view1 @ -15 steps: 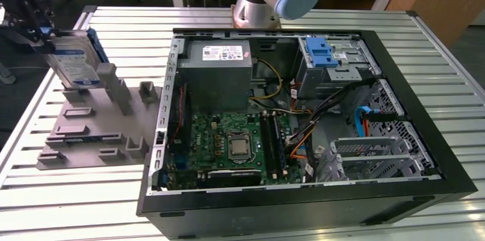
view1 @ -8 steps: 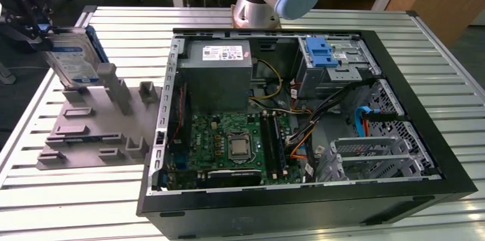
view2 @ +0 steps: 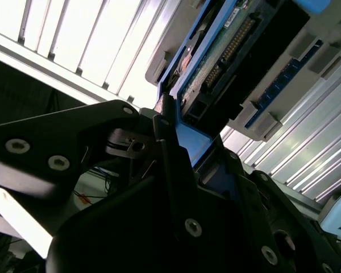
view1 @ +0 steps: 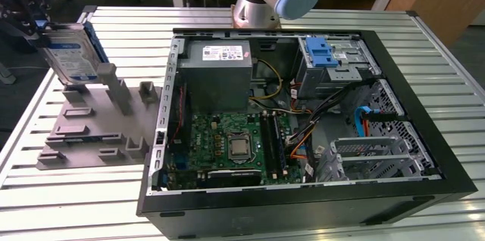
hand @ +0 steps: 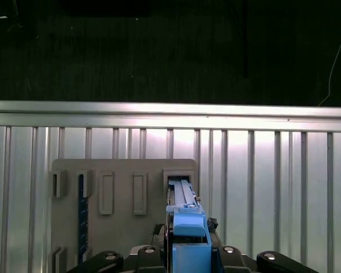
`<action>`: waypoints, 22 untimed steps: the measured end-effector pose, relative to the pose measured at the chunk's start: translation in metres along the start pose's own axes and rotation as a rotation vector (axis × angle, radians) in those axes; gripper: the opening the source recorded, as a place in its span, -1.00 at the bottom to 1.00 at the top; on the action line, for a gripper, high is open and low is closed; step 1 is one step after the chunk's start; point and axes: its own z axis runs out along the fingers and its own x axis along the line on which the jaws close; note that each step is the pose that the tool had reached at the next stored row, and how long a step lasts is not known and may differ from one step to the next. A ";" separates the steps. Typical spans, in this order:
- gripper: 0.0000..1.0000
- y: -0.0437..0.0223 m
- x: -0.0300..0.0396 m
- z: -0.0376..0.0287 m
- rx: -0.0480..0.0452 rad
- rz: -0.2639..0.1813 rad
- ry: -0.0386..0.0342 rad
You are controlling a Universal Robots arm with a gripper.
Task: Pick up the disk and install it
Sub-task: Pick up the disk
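Desk [view1: 76,201] carries open computer case [view1: 303,214]; grey holder [view1: 91,133] beside it; disk [view1: 72,53] upright over holder, my fingers [view2: 171,168] clamped on its blue edge; pickup looks done; install in drive cage [view1: 333,62] not yet done.

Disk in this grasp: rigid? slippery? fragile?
Likely rigid: the disk is a flat metal slab and hangs on edge from the tool without sagging. It is probably dense for its size. Its blue bracket is smooth plastic, so it may slip or flex slightly where clamped. The exposed circuit board on one face looks knock-sensitive.
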 end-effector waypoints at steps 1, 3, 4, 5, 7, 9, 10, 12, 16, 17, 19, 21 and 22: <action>-0.27 0.0000 0.0000 -0.0011 0.0000 0.000 0.0000; -0.27 0.0000 -0.0001 -0.0032 -0.0001 0.000 0.0000; -0.27 0.0001 -0.0001 -0.0043 -0.0001 0.000 0.0000; -0.27 0.0001 -0.0001 -0.0051 -0.0001 0.000 0.0000; -0.27 0.0001 -0.0001 -0.0065 0.0001 0.000 0.0000; -0.27 0.0001 -0.0001 -0.0081 -0.0001 0.000 0.0000; -0.27 0.0002 -0.0001 -0.0089 0.0000 0.000 0.0000; -0.27 0.0002 -0.0002 -0.0105 -0.0001 0.000 0.0000; -0.27 0.0003 -0.0002 -0.0135 -0.0001 0.000 0.0000; -0.27 0.0003 -0.0002 -0.0143 -0.0001 0.000 0.0000; -0.27 0.0003 -0.0003 -0.0165 0.0000 0.000 0.0000; -0.27 0.0004 -0.0003 -0.0186 0.0000 0.000 0.0000; -0.27 0.0004 -0.0003 -0.0197 0.0000 0.000 0.0000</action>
